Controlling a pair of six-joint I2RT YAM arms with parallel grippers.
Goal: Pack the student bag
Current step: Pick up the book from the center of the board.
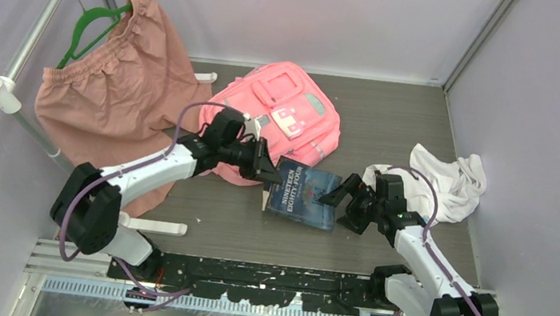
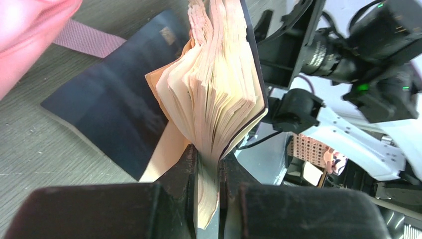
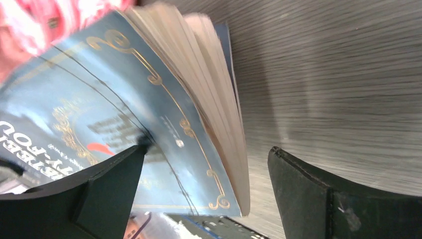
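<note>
I saw the backpack lying toward the back of the table, front pockets facing up, just behind the left gripper. That gripper was pressed together on a book, pinching a sheaf of pages along with the dark cover. In the left wrist view the pages fanned out above its 2 fingers. The book sat tilted between the 2 arms, near the backpack. The right gripper stood spread wide, 1 finger on each side of the book's page edge; I could not tell whether either touched it. A dusty-pink garment hung on a green hanger at the left, and a white cloth lay at the right.
</note>
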